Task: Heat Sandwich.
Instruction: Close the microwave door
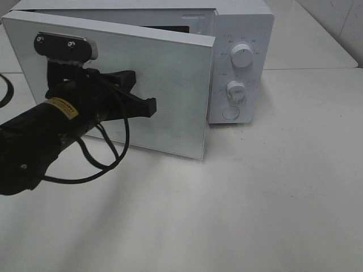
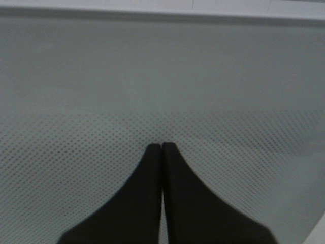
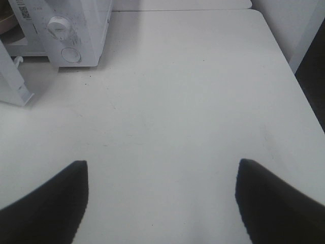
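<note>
While my left hand (image 2: 161, 147) is closed completely with nothing between its black fingertips, it points at the dotted grey-white glass door (image 1: 170, 85) of the white boxy microwave oven (image 1: 244, 34), which stands swung open. My right hand (image 3: 162, 168) gapes wide and empty above the white table (image 3: 177, 101), well apart from the oven. Where the sandwich is I cannot tell; no view shows it.

Microwave door (image 1: 170, 85): we see a smooth, glossy pale pane with fine dotted mesh.
Microwave casing (image 1: 244, 17): we see a smooth white finish, slightly shiny.
Upper knob (image 1: 243, 56): smooth, white, plastic-looking.
Table (image 1: 255, 198): we see a smooth, matt white top.
Left gripper (image 1: 151, 106): matt black, plastic-looking.
</note>
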Tool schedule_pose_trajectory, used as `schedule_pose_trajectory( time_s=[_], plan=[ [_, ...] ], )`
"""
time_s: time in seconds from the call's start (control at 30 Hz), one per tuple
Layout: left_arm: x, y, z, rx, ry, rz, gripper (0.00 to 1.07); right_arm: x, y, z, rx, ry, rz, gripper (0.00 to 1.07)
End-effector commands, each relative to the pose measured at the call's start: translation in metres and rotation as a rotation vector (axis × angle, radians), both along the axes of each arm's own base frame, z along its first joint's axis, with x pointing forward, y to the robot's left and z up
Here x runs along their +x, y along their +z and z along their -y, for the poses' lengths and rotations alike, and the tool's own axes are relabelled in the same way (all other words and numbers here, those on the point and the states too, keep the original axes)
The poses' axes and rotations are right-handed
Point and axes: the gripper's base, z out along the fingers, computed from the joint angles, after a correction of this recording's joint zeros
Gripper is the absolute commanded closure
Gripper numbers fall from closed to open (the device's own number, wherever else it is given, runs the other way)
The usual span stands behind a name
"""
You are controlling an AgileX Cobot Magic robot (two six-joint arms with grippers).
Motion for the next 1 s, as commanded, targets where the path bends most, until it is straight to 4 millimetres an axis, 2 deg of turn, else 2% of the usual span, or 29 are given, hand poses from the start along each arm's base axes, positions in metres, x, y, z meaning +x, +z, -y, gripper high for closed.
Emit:
schedule_pose_trajectory(
  time_s=[0.03,0.2,0.5,0.77,1.0],
  plan=[
    [0.010,0.005,0.010,-0.019,0.003,0.021,1.06,-0.004,0.000,0.000,-0.010,0.001,0.032,0.31],
    [0.029,0.006,0.027,-0.039,0.007,0.020,1.06,-0.004,0.000,0.000,-0.010,0.001,0.032,0.31],
    [0.051,0.005,0.046,-0.029,0.005,0.024,1.06,-0.004,0.000,0.000,-0.010,0.001,0.032,0.31],
    [0.065,0.011,0.054,-0.008,0.037,0.058,1.06,-0.004,0.000,0.000,-0.010,0.001,0.032,0.31],
    [0.083,0.005,0.056,-0.007,0.062,0.027,1.06,-0.004,0.000,0.000,-0.010,0.001,0.032,0.31]
  ],
)
